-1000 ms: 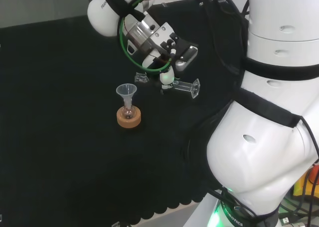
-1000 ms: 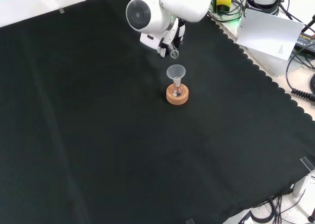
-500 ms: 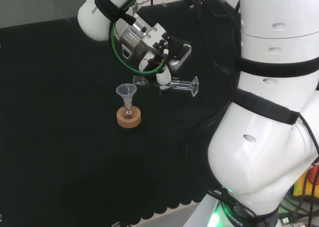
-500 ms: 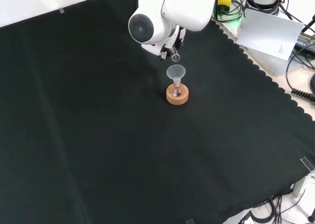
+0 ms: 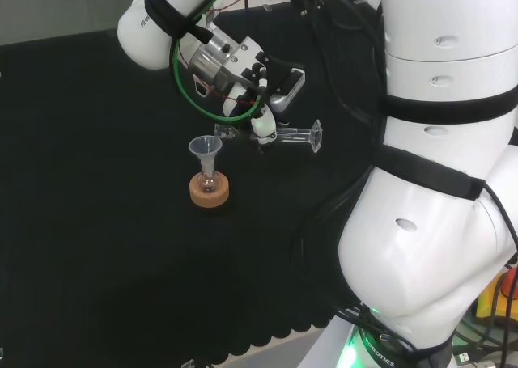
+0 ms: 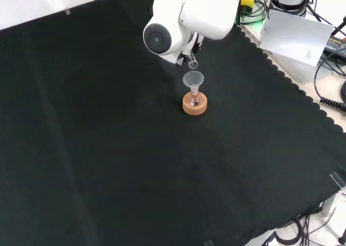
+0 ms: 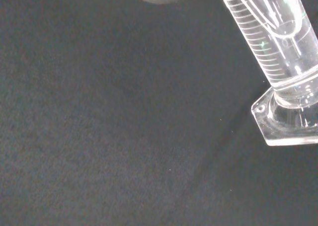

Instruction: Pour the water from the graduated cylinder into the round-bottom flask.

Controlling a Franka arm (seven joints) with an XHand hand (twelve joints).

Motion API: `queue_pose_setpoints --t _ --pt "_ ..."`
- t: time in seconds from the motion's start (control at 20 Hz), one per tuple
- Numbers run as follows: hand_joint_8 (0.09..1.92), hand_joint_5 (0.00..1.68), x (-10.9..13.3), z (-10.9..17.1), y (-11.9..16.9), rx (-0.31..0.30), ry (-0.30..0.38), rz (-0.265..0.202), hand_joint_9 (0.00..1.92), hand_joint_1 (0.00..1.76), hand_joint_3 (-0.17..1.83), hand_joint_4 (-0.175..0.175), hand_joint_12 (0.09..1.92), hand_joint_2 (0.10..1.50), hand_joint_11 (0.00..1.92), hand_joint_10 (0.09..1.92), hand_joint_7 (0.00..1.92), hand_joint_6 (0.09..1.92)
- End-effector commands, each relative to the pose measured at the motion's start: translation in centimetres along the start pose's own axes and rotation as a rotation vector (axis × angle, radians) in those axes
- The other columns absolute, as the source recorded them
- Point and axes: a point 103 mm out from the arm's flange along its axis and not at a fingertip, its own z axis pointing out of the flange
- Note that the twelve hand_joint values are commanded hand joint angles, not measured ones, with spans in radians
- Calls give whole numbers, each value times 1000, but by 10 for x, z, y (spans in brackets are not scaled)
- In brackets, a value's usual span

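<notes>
We see the hand (image 5: 261,125) holding the graduated cylinder (image 5: 287,135) on its side above the black surface (image 5: 97,222), mouth toward the funnel.

Going from large to small: the white arm (image 5: 437,182) fills the right of the head view, and its link with a round grey cap (image 6: 158,39) stands before the hand in the front view. The hand's fingers are curled round the cylinder's middle, so that the hexagonal foot (image 7: 285,121) sticks out on one side of the hand and the mouth (image 5: 225,132) on the other. Just below and beyond that mouth stands the small round-bottom flask (image 5: 209,183) in its cork ring (image 5: 209,192), with a clear funnel (image 5: 205,148) in its neck. The cylinder's lip does not touch the funnel's rim.
</notes>
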Motion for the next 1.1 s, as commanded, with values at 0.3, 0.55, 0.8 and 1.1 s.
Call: queue_pose_setpoints --t 0.3,0.55,0.8,1.1 --pt "1062 926 -1 -4 -4 27 -26 20 1418 1252 0 -175 786 1134 1208 106 963 1069" --pt "1063 925 -2 -5 -5 42 -34 31 1418 1251 0 -175 785 1134 1208 104 962 1070" --pt "1065 924 8 -13 -1 57 -51 40 1418 1251 0 -175 784 1135 1209 103 961 1072" --pt "1067 923 1 -8 -7 74 -64 43 1418 1251 0 -175 783 1135 1210 101 960 1074"
